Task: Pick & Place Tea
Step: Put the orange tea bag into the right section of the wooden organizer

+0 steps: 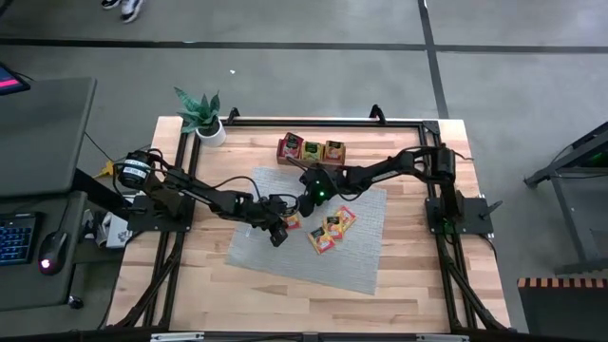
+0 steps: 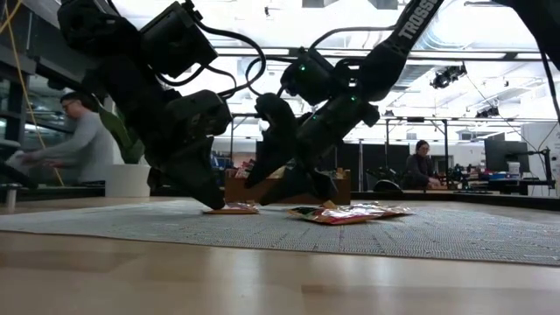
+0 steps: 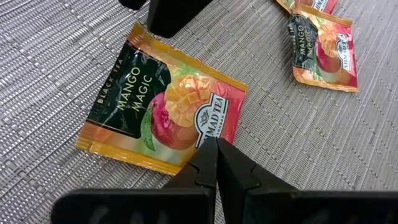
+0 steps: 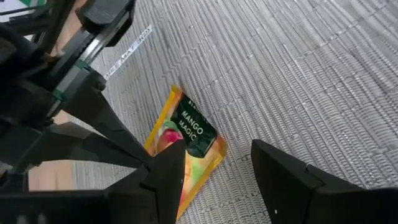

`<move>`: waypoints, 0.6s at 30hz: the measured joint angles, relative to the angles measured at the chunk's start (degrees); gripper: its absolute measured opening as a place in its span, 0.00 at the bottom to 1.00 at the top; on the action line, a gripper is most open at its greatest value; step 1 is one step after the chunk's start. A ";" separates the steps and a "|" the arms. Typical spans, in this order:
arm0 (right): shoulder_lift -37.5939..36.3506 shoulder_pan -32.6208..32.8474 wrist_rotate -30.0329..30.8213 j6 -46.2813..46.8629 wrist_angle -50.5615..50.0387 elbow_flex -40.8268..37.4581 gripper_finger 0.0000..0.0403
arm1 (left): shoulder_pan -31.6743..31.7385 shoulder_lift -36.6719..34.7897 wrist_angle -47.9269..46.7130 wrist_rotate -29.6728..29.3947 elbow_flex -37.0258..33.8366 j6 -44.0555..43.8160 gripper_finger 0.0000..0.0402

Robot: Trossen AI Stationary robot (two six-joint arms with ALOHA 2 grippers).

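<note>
High view showed the grey mat point(image 1: 313, 249) on the surface, both grippers meeting over one mango sachet point(image 3: 163, 112). It looked light, thin, floppy and slick, best pinched at an edge. The left gripper point(image 3: 214, 163), fingers together, pressed its rim; the right gripper point(image 4: 217, 168), fingers apart, straddled it.

Bright ceiling lights point(image 2: 455, 74) glared in the low view, where both arms were silhouetted. The near tabletop point(image 2: 262, 280) was blurred. Wrist views were evenly lit.
</note>
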 joint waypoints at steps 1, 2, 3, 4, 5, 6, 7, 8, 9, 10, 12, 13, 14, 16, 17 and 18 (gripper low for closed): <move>0.00 0.00 -0.18 -0.30 0.02 0.00 0.45 | 0.00 0.00 0.00 0.14 0.00 0.35 0.00; 0.04 0.01 -0.31 -0.92 0.04 0.00 0.45 | 0.01 0.00 0.00 0.27 -0.02 0.67 0.00; 0.28 0.02 -0.46 -1.30 0.23 0.00 0.45 | 0.02 0.00 0.00 0.45 -0.02 1.02 0.00; 0.41 0.02 -1.06 -1.36 0.27 0.00 0.45 | 0.02 0.00 0.00 0.67 -0.02 1.49 0.00; 0.70 0.00 -1.75 -1.52 0.11 0.00 0.45 | 0.02 0.00 0.00 0.92 -0.02 1.86 0.00; 1.17 0.00 -2.31 -1.79 0.72 0.00 0.45 | 0.04 0.00 -0.01 1.21 -0.02 1.96 0.00; 1.39 -0.04 -3.09 -1.99 1.09 0.02 0.45 | 0.04 0.00 -0.04 1.31 -0.02 1.96 0.00; 1.77 -0.08 -3.85 -2.02 1.41 0.02 0.45 | 0.04 0.00 -0.02 1.27 -0.02 2.00 0.00; 2.12 -0.13 -4.40 -2.20 1.93 0.02 0.45 | 0.04 0.00 -0.02 1.31 -0.02 2.02 0.00; 2.41 -0.09 -4.71 -2.44 2.58 0.02 0.45 | 0.04 0.00 -0.02 1.32 -0.02 2.06 0.00; 2.86 0.04 -4.93 -2.60 3.77 0.04 0.45 | 0.04 0.00 -0.01 1.51 -0.02 2.26 0.00; 2.91 0.04 -5.12 -2.53 4.19 0.07 0.45 | 0.04 0.00 -0.02 1.65 -0.02 2.37 0.00; 2.95 0.07 -5.22 -2.47 4.61 0.07 0.45 | 0.04 0.00 -0.02 1.81 -0.02 2.57 0.00; 3.04 0.07 -5.93 -2.90 5.64 0.07 0.45 | 0.07 0.00 -0.02 2.32 -0.02 3.34 0.00; 3.09 0.07 -6.78 -3.06 6.39 0.07 0.44 | 0.09 0.00 -0.02 2.39 -0.02 3.45 0.00; 3.13 0.07 -7.73 -3.08 6.98 0.07 0.44 | 0.09 0.00 -0.02 2.44 -0.02 3.50 0.00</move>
